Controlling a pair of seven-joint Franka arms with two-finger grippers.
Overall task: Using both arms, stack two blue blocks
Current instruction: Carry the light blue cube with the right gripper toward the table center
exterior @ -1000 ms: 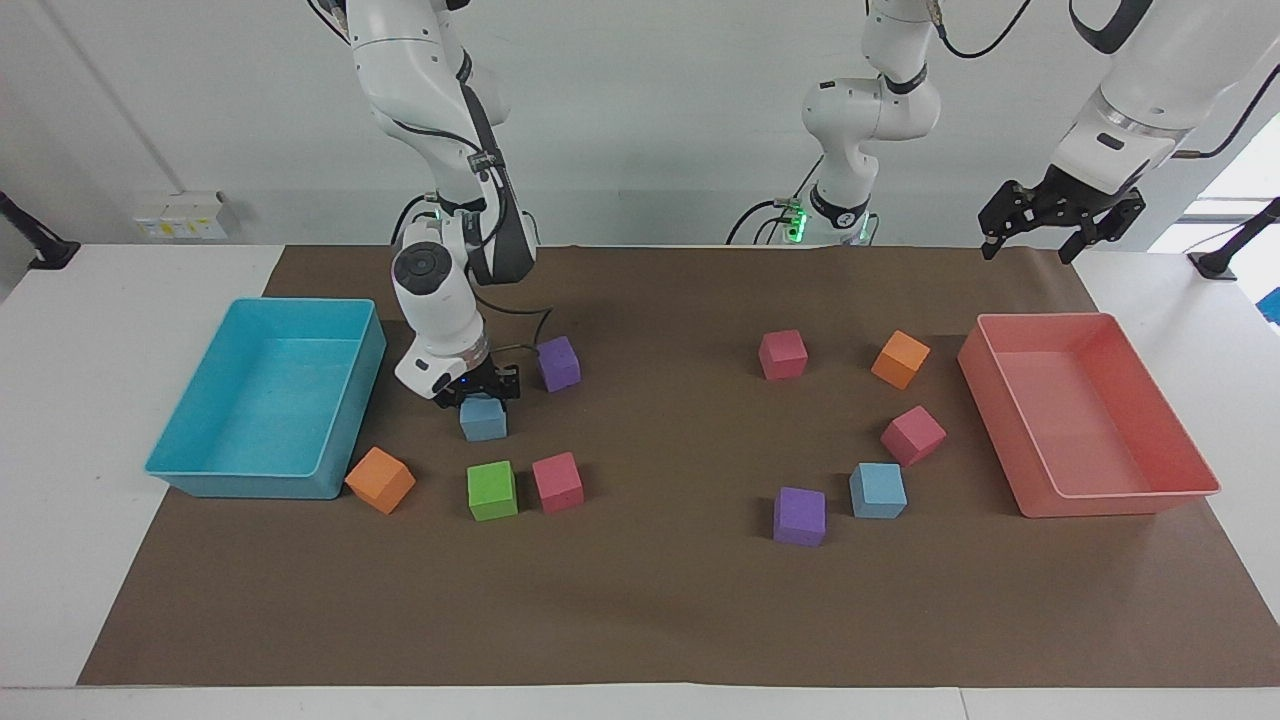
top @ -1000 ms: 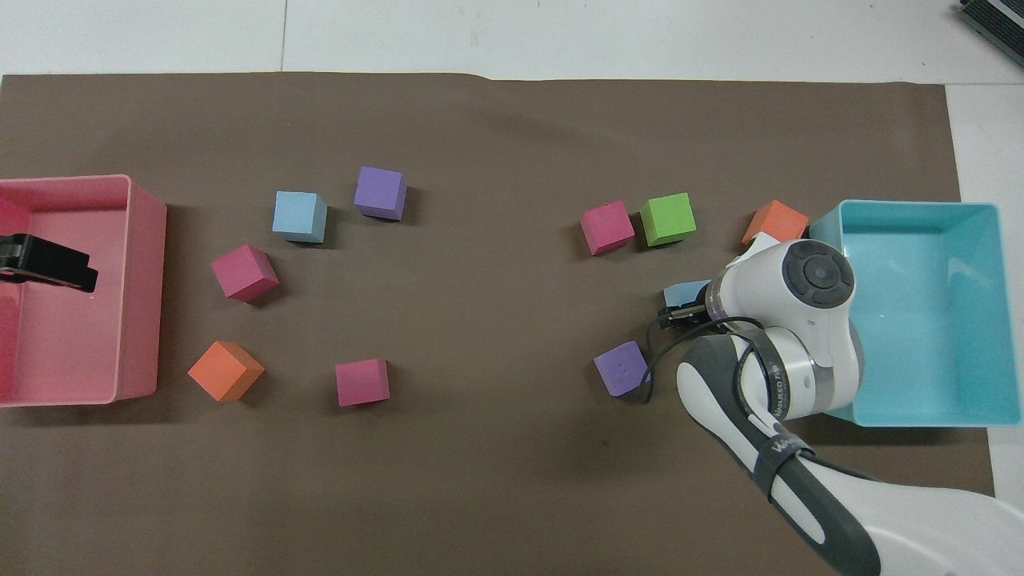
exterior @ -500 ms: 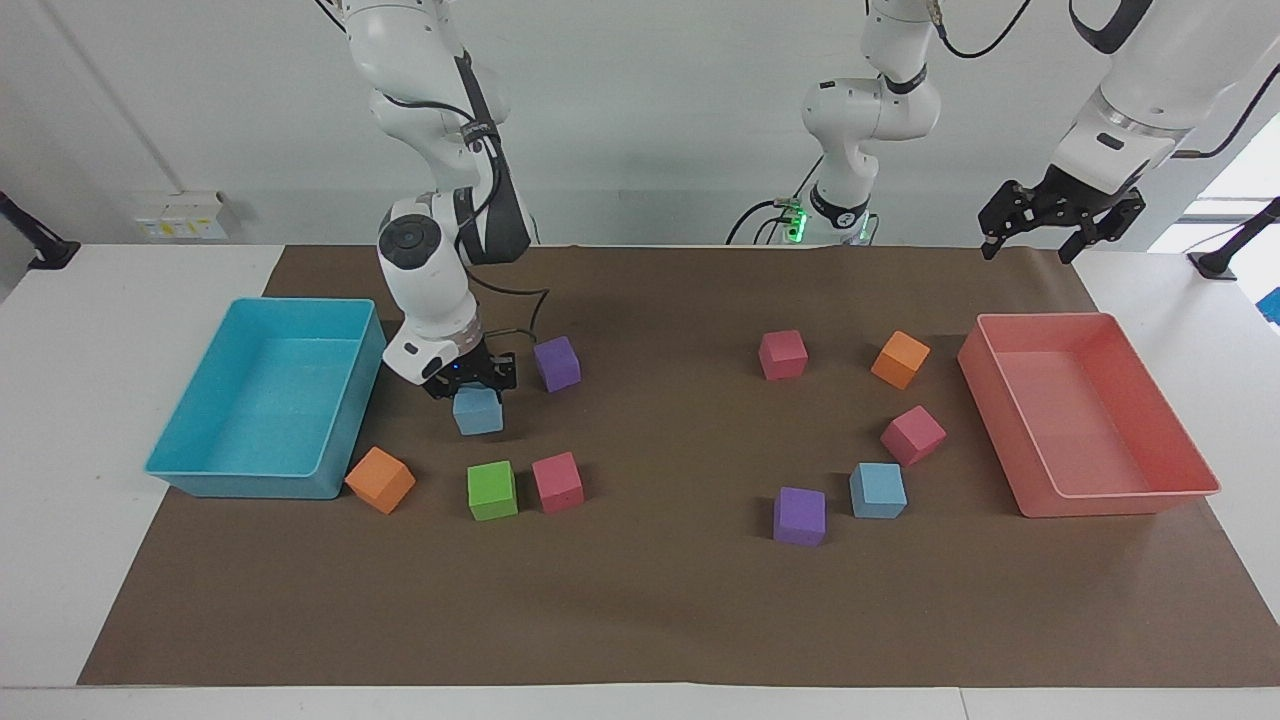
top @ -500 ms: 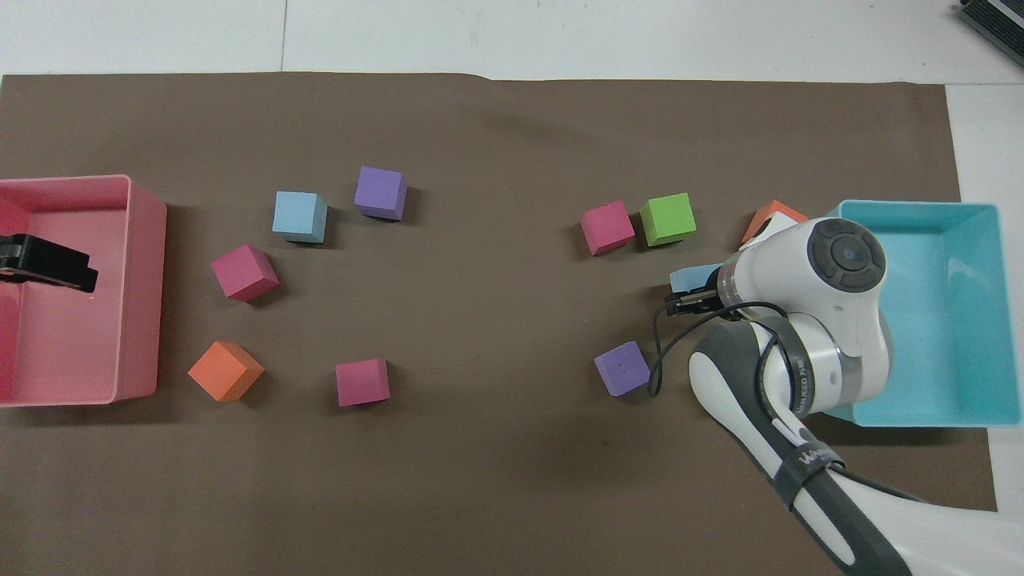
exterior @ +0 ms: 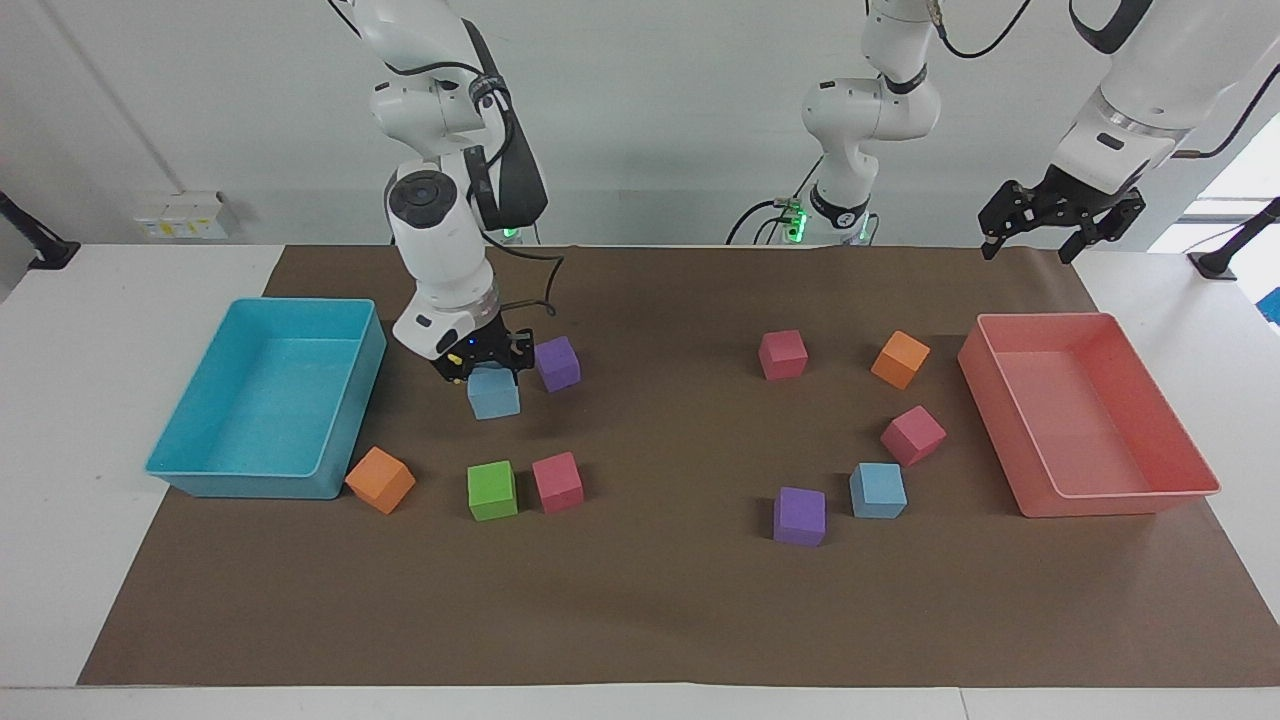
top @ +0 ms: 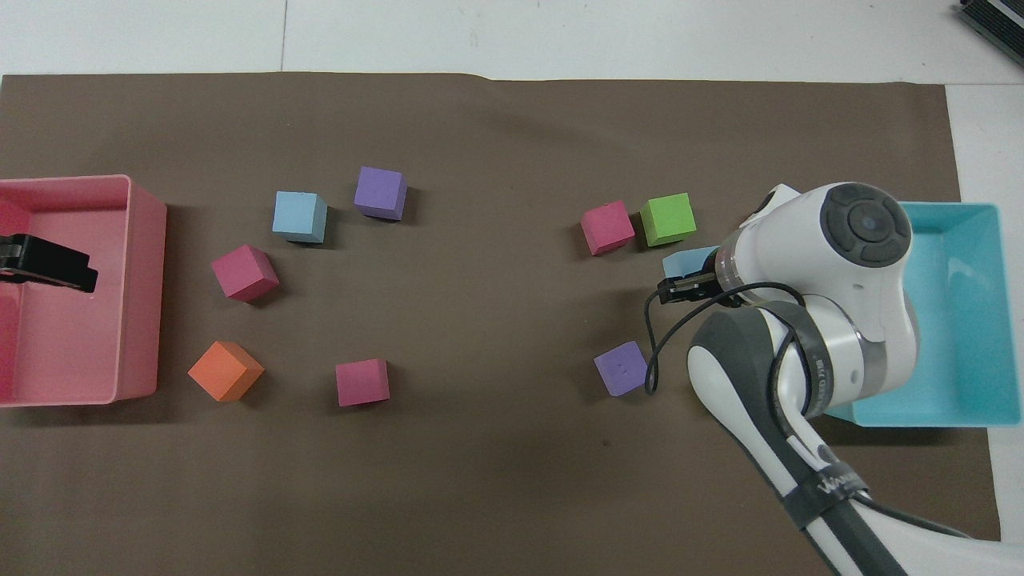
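My right gripper (exterior: 487,372) (top: 688,286) is shut on one blue block (exterior: 494,394) (top: 686,262) and holds it a little above the brown mat, beside a purple cube (exterior: 557,362). In the overhead view the arm hides most of that block. The other blue block (exterior: 878,490) (top: 299,216) rests on the mat toward the left arm's end, next to a purple cube (exterior: 800,516). My left gripper (exterior: 1028,250) (top: 48,264) hangs open and empty in the air over the pink tray's (exterior: 1110,500) end, waiting.
A turquoise tray (exterior: 200,470) stands at the right arm's end. Green (exterior: 492,490), pink (exterior: 557,482) and orange (exterior: 380,480) cubes lie near it. Magenta (exterior: 912,435), orange (exterior: 900,359) and pink (exterior: 782,354) cubes lie around the resting blue block.
My right gripper has risen with the blue block off the mat and drifted slightly toward the green cube. The left arm has not moved.
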